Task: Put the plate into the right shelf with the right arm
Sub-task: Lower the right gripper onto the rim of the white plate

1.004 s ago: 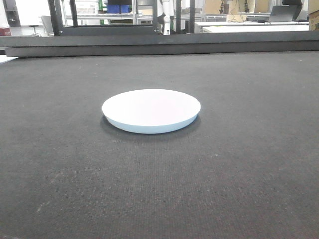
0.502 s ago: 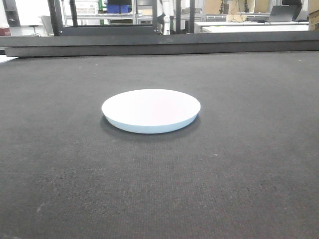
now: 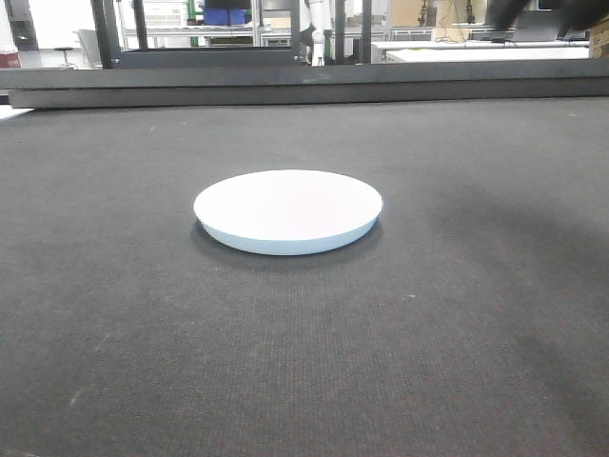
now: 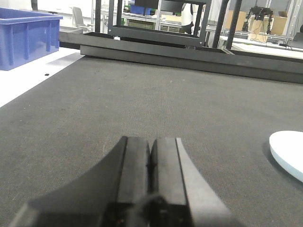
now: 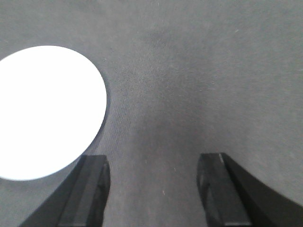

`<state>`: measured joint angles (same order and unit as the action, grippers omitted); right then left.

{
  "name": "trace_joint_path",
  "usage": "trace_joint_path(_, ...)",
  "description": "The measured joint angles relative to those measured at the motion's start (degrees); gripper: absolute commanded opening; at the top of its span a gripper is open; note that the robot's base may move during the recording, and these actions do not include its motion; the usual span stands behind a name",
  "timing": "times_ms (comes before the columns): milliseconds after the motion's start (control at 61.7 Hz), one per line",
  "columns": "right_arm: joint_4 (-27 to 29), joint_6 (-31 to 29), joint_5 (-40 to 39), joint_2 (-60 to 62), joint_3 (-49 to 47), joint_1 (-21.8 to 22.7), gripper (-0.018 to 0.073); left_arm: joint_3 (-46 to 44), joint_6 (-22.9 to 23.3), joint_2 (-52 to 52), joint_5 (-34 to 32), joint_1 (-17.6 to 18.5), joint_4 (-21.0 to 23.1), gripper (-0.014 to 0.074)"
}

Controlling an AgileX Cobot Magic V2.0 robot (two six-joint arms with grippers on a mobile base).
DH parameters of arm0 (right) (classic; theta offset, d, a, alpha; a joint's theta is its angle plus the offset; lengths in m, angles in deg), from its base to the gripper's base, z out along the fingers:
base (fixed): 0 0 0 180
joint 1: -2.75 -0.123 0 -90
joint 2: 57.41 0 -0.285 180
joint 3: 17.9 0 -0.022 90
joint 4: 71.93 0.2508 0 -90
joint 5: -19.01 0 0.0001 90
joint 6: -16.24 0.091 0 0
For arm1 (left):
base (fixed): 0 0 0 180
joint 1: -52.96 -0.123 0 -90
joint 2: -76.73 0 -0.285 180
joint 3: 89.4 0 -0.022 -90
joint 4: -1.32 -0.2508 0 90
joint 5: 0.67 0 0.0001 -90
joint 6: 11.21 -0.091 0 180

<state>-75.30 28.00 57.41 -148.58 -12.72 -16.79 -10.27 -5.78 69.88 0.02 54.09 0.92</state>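
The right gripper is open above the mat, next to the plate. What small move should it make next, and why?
Probably shift the right gripper sideways toward the plate before going lower. Its jaws stand open, but between them there is only bare mat. The plate lies flat off to one side, with only its edge near one finger.

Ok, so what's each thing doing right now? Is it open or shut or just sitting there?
Plate: lying flat on the dark mat, right way up, empty, not held.
Left gripper: shut, holding nothing.
Right gripper: open, plate off to one side, not between its fingers.
Blue bin: upright; inside hidden.
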Motion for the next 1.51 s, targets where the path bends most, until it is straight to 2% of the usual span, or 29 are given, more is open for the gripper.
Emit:
trace_joint_path(130, -3.83, 3.75, 2.85, -11.23, -8.62, -3.05, 0.0505, 0.00, 0.00, 0.00, 0.00, 0.00, 0.00, -0.0047)
trace_joint_path(356, -4.78, 4.64, 3.21, -25.39, -19.22, -7.49, 0.0505, 0.00, 0.00, 0.00, 0.00, 0.00, 0.00, -0.0047)
trace_joint_path(761, -6.04, 4.78, -0.05, -34.48, -21.04, -8.21, 0.0496, 0.00, 0.00, 0.00, 0.00, 0.00, 0.00, -0.0047)
trace_joint_path(1020, -6.06, 4.78, -0.31, -35.21, -21.13, -8.21, 0.0298, 0.00, 0.00, 0.00, 0.00, 0.00, 0.00, -0.0047)
trace_joint_path(1296, -6.19, 4.83, -0.20, -36.48, -21.26, -8.21, 0.0274, 0.00, 0.00, 0.00, 0.00, 0.00, 0.00, -0.0047)
trace_joint_path(1361, -6.30, 4.83, -0.31, -36.48, -21.26, -8.21, 0.0204, 0.00, 0.00, 0.00, 0.00, 0.00, 0.00, -0.0047)
trace_joint_path(1442, -6.42, 4.83, -0.31, -36.48, -21.37, -8.21, 0.0039, 0.00, 0.00, 0.00, 0.00, 0.00, 0.00, -0.0047)
trace_joint_path(1506, -6.42, 5.26, -0.31, -36.36, -21.48, -8.21, 0.0067, 0.00, 0.00, 0.00, 0.00, 0.00, 0.00, -0.0047)
